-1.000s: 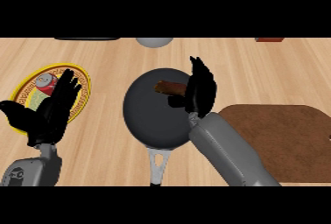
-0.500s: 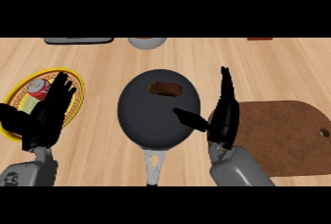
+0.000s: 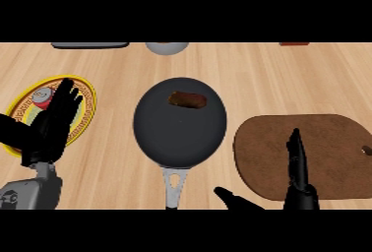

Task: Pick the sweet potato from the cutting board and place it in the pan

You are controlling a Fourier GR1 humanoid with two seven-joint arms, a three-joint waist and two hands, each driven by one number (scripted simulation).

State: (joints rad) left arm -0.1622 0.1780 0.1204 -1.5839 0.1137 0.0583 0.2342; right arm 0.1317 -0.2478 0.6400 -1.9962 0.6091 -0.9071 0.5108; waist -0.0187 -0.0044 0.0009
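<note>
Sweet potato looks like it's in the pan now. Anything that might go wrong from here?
Two things, both modest. The right hand is open over the cutting board, thumb toward the pan's handle; a sideways swing might knock the pan. The sweet potato lies near the far rim, so a jolt may roll it out. The left hand rests over the yellow plate.

head view, steeply down, counter [image 3: 276, 74] close

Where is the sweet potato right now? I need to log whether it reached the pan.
In the head view, the sweet potato lies inside the dark pan at centre, near its far rim, left of the brown cutting board and right of the yellow-rimmed plate.
</note>
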